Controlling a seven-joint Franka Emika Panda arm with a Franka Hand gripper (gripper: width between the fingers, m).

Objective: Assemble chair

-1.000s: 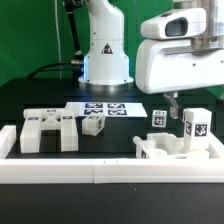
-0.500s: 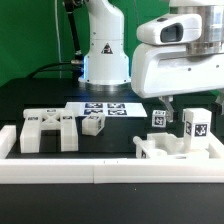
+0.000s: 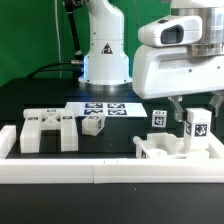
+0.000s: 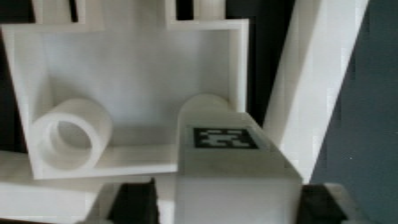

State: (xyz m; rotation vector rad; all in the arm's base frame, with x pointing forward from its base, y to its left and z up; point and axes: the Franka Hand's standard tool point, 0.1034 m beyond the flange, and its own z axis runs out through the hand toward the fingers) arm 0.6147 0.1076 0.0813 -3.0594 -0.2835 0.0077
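My gripper [image 3: 195, 108] is open and hangs over an upright white chair post [image 3: 197, 125] with a tag, at the exterior view's right. One finger is on each side of the post's top. In the wrist view the tagged post [image 4: 222, 150] stands between the dark fingers [image 4: 134, 200] of my gripper [image 4: 226, 200]. I cannot tell whether the fingers touch it. The post stands in the corner of a white framed slab [image 4: 125, 70] with a round ring [image 4: 71, 135]; it also shows in the exterior view [image 3: 160, 148]. A small tagged cube [image 3: 158, 118] stands beside it.
A blocky chair piece [image 3: 45, 130] and another small cube [image 3: 93, 124] lie at the exterior view's left. The marker board [image 3: 105, 108] lies behind them. The long white border rail [image 3: 110, 172] runs along the front. The arm's base [image 3: 105, 50] stands at the back.
My gripper has closed partway, and its fingers still straddle the top of the tagged post. The parts have not moved.
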